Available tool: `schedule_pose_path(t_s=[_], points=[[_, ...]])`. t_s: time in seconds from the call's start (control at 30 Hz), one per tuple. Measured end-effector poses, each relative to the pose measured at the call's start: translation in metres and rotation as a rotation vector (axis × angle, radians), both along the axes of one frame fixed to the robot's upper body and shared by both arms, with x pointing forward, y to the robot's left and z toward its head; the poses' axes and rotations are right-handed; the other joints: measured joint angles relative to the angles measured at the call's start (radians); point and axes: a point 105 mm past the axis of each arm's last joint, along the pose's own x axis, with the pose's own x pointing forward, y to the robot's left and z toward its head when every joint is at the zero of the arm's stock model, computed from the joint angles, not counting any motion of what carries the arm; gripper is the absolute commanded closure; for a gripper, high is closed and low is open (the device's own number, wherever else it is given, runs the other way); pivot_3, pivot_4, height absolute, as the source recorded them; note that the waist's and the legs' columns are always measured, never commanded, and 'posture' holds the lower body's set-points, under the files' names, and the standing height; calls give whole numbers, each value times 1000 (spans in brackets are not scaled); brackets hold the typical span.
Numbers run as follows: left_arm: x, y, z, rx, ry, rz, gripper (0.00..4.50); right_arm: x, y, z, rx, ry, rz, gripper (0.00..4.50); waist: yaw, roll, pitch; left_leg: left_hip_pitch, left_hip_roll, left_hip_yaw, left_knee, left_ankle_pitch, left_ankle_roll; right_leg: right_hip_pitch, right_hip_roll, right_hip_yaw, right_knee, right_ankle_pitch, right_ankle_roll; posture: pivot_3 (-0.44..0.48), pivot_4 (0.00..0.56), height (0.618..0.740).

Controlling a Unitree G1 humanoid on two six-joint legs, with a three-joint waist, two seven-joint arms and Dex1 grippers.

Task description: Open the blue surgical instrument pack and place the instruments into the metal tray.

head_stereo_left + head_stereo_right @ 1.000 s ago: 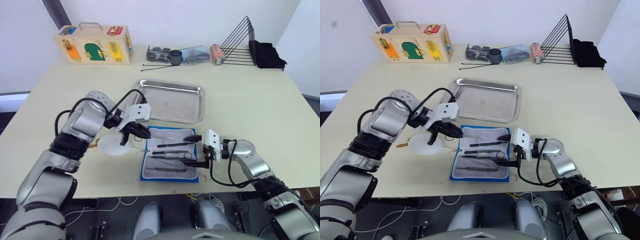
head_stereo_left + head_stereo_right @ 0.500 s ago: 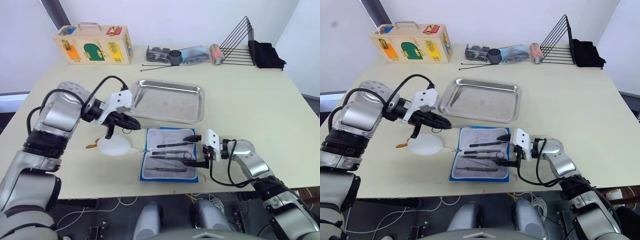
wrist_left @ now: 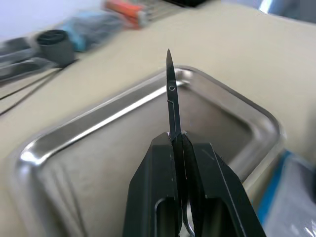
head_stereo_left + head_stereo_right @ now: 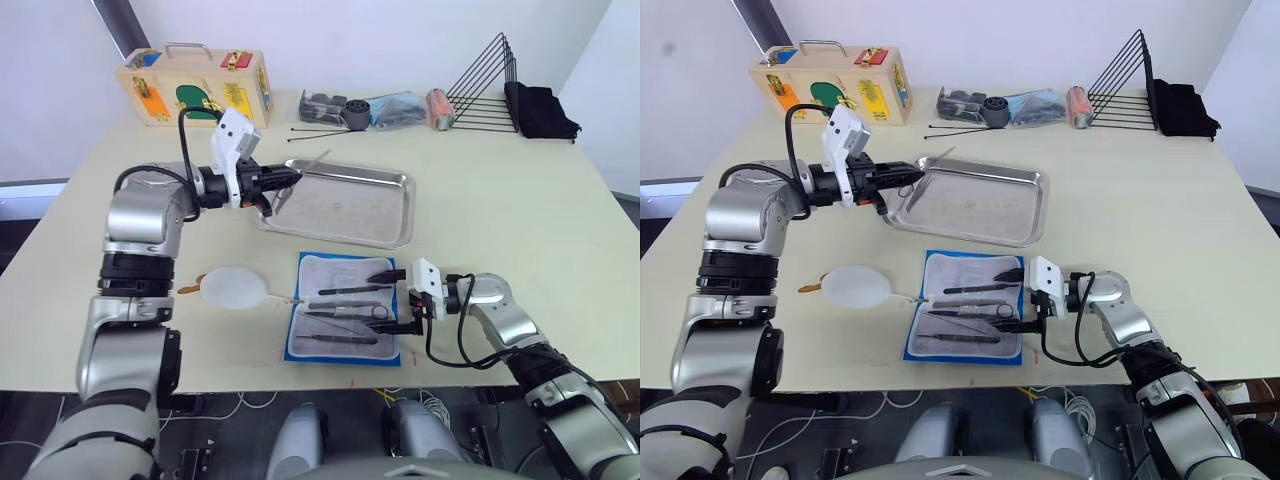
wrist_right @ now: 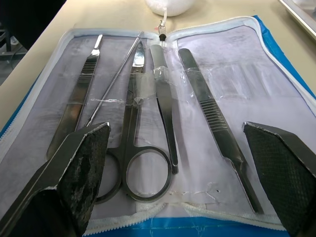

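We see the left gripper clenched on one thin silver instrument, holding it over the near-left corner of the metal tray, its tip pointing across the tray. The blue surgical instrument pack lies unzipped and flat on the surface just in front of the tray, with scissors, forceps and probes tucked in its clear sleeves. Our right gripper sits at the pack's right edge, fingers spread wide and holding nothing. A white plush toy rests just left of the pack.
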Motion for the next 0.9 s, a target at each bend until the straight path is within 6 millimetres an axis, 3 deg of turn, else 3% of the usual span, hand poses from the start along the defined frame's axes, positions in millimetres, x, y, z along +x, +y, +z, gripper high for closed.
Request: schedule_pose_path(t_s=[0.2,0.37,0.6,0.9], points=[[24,6,-6,14,-53,248,4452,0,-2,0,-5,-3,-2,0,4,0,0,0,-1,-2,0,0,0,1,-2,-2,0,0,0,0,150,740],[42,3,-34,30,-32,436,4452,0,-2,0,-5,-3,-2,0,4,0,-1,1,-1,-2,0,0,0,2,-3,-2,0,0,1,0,150,740],[50,1,-78,45,121,539,4452,0,-2,0,-3,-3,-4,0,3,0,-1,0,-2,-3,0,0,0,2,-3,-3,0,0,1,0,150,740],[53,-2,-87,46,183,540,4452,0,-2,0,-2,-4,-6,0,2,0,-1,0,-2,-2,0,0,0,2,-3,-3,0,0,1,0,150,740]])
